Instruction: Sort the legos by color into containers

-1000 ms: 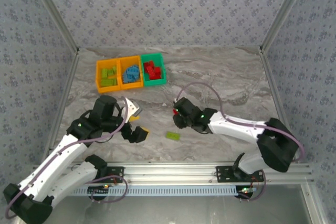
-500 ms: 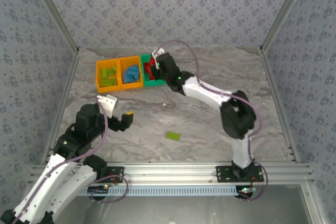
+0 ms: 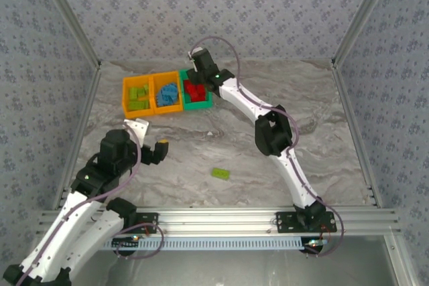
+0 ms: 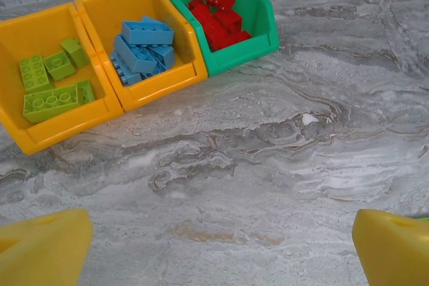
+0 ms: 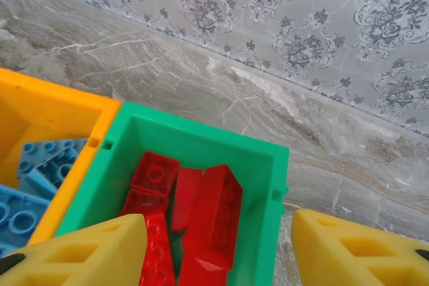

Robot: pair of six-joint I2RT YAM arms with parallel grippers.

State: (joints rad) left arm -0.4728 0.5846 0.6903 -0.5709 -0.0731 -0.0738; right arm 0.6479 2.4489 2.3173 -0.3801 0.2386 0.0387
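Left arm, nearest the bases. My left gripper (image 3: 150, 136) hangs over the near-left part of the table (image 3: 348, 132). Its jaws are spread as wide as they go, with nothing between them. From the left wrist view, the two yellow fingertips (image 4: 40, 249) sit at the lower corners, and only bare marbled surface lies between them.

Loose piece. One lime green brick (image 3: 220, 173) lies flat on the table. It is to the right of my left gripper, well apart from it and well short of the bins. Nothing touches it.

Containers (image 3: 151, 108). Three bins are joined in a row at the far left of the table.
- Left orange bin (image 4: 60, 128): the green legos (image 4: 50, 98), several pieces, one long and the rest shorter.
- Middle orange bin (image 4: 164, 85): the blue legos (image 4: 141, 48), heaped loosely.
- Green bin (image 4: 241, 58), at the right end of the row: the red legos (image 4: 218, 15), piled together.

Right arm. It reaches out across the table to the far end. My right gripper (image 5: 218, 232) hangs over the green bin, pointing down into it. The jaws stand apart, and I have hold of nothing. From the right wrist view, the red pieces lie loose on the bin floor below the gap, clear of both pads (image 5: 80, 252).

Beyond the bin there is a strip of bare table, then the patterned wall (image 5: 301, 18).
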